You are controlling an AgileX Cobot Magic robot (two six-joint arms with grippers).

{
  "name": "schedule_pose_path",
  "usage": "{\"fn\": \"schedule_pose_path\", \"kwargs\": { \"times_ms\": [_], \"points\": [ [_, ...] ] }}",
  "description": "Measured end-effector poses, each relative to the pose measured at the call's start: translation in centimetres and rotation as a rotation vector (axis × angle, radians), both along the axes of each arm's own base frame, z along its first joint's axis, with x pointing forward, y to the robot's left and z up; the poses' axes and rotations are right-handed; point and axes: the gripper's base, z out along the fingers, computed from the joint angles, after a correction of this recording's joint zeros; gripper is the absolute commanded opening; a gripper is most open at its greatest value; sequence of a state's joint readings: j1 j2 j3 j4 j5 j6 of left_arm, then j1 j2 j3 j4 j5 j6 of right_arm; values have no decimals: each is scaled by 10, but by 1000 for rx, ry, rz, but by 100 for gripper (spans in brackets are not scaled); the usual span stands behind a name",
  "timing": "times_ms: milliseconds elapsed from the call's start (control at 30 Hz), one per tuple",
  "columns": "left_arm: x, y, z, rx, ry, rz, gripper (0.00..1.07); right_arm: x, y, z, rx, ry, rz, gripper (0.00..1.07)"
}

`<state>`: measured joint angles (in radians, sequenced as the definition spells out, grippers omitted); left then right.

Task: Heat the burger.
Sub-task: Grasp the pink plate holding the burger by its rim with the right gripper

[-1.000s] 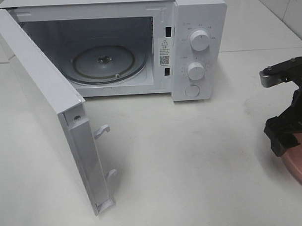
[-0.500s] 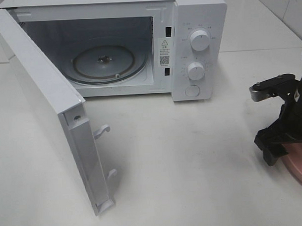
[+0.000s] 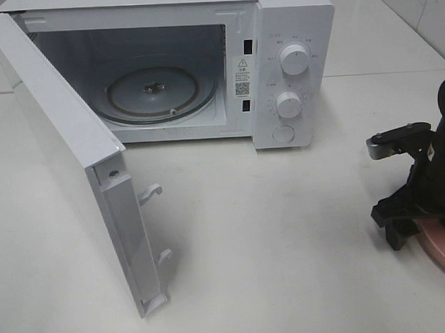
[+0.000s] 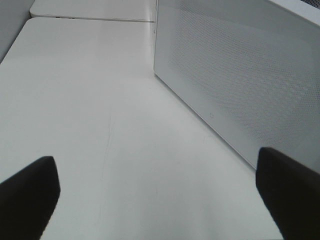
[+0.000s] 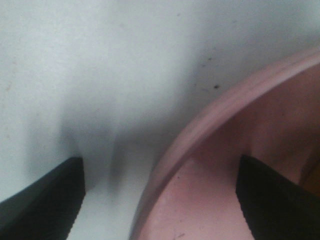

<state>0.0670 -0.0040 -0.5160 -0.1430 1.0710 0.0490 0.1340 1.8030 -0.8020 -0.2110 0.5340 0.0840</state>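
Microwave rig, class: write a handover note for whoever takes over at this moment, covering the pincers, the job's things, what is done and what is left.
Left pincer: open, empty, over the table beside the door's outer face.
Right pincer: open, straddling the pink plate at its rim, one finger inside, one outside.
Burger: on the pink plate, only its edge in view.
Done: microwave door open, turntable bare.
Left: grip the plate, get the burger into the microwave, shut the door, start heating.

Front access to microwave cavity (image 3: 130, 45) free; turntable (image 3: 185, 95) bare; door (image 3: 61, 143) blocks left side.
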Motion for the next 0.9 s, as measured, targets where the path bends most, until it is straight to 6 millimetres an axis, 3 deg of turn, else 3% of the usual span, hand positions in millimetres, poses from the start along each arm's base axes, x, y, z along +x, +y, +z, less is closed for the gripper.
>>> {"fn": "schedule_pose_path", "kwargs": {
  "times_ms": [100, 167, 267, 333, 367, 400, 433, 467, 500, 533, 600, 900],
  "points": [
    [0, 0, 0, 0, 0, 0, 100, 0, 0, -1, 1, 4, -2, 79],
    [0, 0, 0, 0, 0, 0, 100, 1, 0, -1, 3, 6, -6, 68],
    [0, 0, 0, 0, 0, 0, 100, 1, 1, -2, 5, 9, -9, 64],
    [0, 0, 0, 0, 0, 0, 100, 1, 0, -1, 2, 4, -10, 43],
    [0, 0, 0, 0, 0, 0, 100, 1, 0, -1, 2, 4, -10, 43],
    [0, 0, 0, 0, 0, 0, 100, 2, 0, -1, -2, 3, -10, 38],
    [0, 0, 0, 0, 0, 0, 100, 2, -1, -2, -13, 3, -4, 25],
    [0, 0, 0, 0, 0, 0, 100, 2, -1, -2, -13, 3, -4, 25],
    [0, 0, 0, 0, 0, 0, 100, 2, -1, -2, -12, 3, -12, 18],
    [0, 0, 0, 0, 0, 0, 100, 1, -1, -2, -13, 11, -33, 4],
    [0, 0, 0, 0, 0, 0, 100, 0, -2, -1, -21, 24, -38, 0],
    [0, 0, 0, 0, 0, 0, 100, -2, -4, -1, -43, 41, -59, 0]
  ]
}}
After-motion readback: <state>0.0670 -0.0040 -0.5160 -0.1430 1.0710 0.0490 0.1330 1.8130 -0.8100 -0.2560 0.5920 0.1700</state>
